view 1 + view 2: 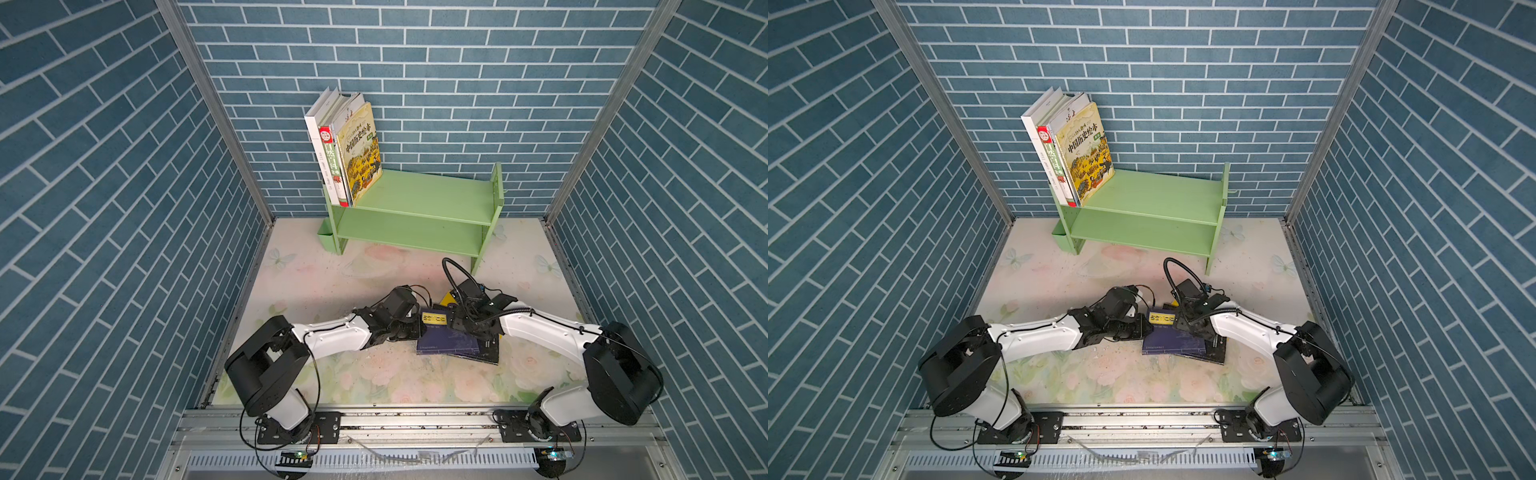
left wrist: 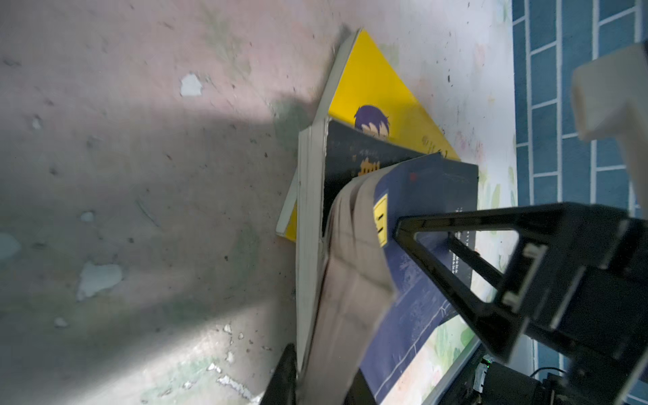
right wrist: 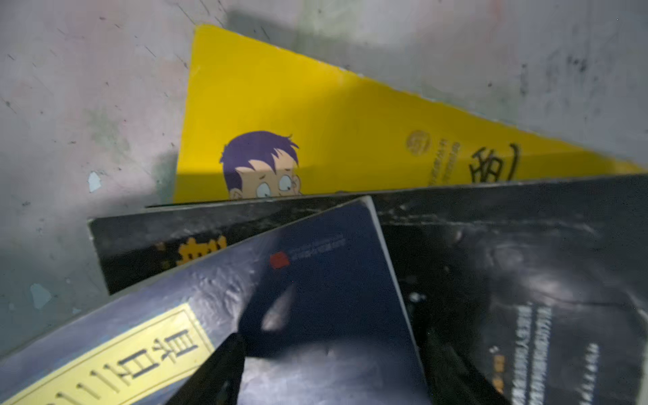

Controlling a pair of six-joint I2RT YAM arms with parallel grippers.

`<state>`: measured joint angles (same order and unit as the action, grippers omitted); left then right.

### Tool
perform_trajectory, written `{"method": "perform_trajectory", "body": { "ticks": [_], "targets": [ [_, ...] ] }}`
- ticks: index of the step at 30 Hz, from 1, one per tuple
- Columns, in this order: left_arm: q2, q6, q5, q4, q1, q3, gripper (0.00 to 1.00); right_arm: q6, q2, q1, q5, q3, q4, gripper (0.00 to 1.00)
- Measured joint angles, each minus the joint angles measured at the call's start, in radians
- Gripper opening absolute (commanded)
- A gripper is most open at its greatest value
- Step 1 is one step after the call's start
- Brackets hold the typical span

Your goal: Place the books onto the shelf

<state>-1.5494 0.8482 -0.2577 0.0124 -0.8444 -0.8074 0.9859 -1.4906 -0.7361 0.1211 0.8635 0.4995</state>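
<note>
Navy book [image 1: 446,341]: atop black book [image 3: 491,266]; page edge clamped by left gripper [image 1: 417,328]; right gripper [image 1: 459,326] splayed over its cover.

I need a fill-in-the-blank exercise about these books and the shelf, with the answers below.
1. The top book of those on the table is ___.
2. The bottom book, under the black book, is ___.
3. In both top views the upright books stand at the shelf's ___ end.
Missing words: navy; yellow; left.
</note>
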Motion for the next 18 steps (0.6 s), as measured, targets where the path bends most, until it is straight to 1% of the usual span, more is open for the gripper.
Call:
{"method": "perform_trajectory", "body": {
  "ticks": [4,8,12,15,17,18],
  "targets": [
    [0.077,-0.032,0.018,-0.046,0.076,0.014,0.15,-0.007,-0.059,-0.015,-0.035,0.052,-0.071,0.79],
    [0.163,-0.103,0.056,-0.138,0.17,0.015,0.14,-0.019,-0.124,-0.04,-0.112,0.108,-0.166,0.79],
    [0.235,-0.172,0.109,-0.234,0.262,0.02,0.13,-0.027,-0.179,-0.061,-0.157,0.161,-0.215,0.79],
    [0.292,-0.205,0.15,-0.272,0.325,0.058,0.14,-0.034,-0.193,-0.066,-0.176,0.174,-0.235,0.79],
    [0.322,-0.225,0.18,-0.308,0.362,0.097,0.19,-0.045,-0.193,-0.066,-0.18,0.174,-0.233,0.79],
    [0.33,-0.232,0.188,-0.319,0.376,0.114,0.21,-0.049,-0.192,-0.066,-0.18,0.174,-0.232,0.79]
  ]
}}
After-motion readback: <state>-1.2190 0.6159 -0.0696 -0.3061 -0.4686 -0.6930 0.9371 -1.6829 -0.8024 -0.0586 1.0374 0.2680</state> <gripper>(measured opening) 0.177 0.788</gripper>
